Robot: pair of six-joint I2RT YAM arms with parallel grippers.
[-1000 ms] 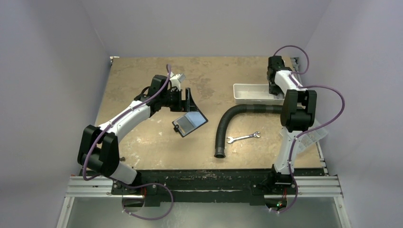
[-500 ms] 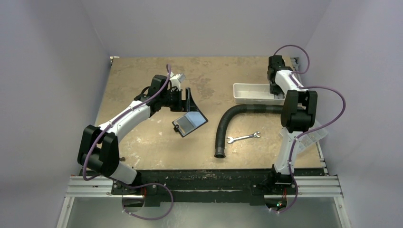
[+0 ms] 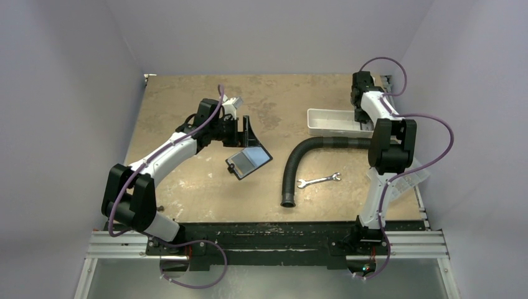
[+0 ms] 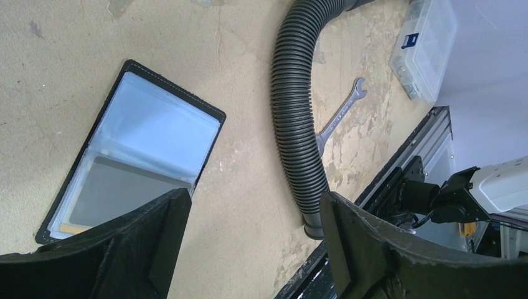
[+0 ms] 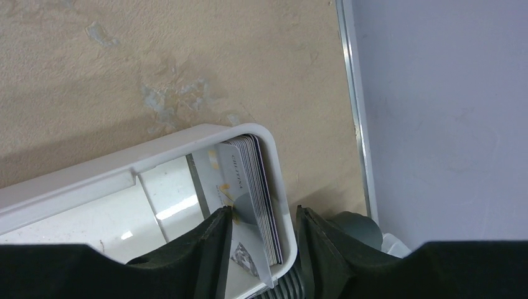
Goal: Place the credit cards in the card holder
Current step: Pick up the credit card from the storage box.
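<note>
The tabletop [image 3: 187, 187] carries everything you need. The black hose [image 3: 292, 163] runs just beside your right end effector [image 5: 263, 217], past the tray's end, so mind it.

The white tray [image 5: 93, 180] lies directly under that end effector. Its jaws stand slightly apart, astride the tray's end wall and the credit cards [image 5: 249, 180], which stand on edge in a stack against that wall.

The card holder [image 4: 143, 149] lies opened flat just below your left end effector [image 4: 254, 198], whose jaws are spread wide and hold nothing. One sleeve seems to hold a greyish card.

You look to be at the pick-up step. Next, bring the outer jaw inside the wall, pinch one card's upper edge, and lift straight up before carrying it towards the holder.
</note>
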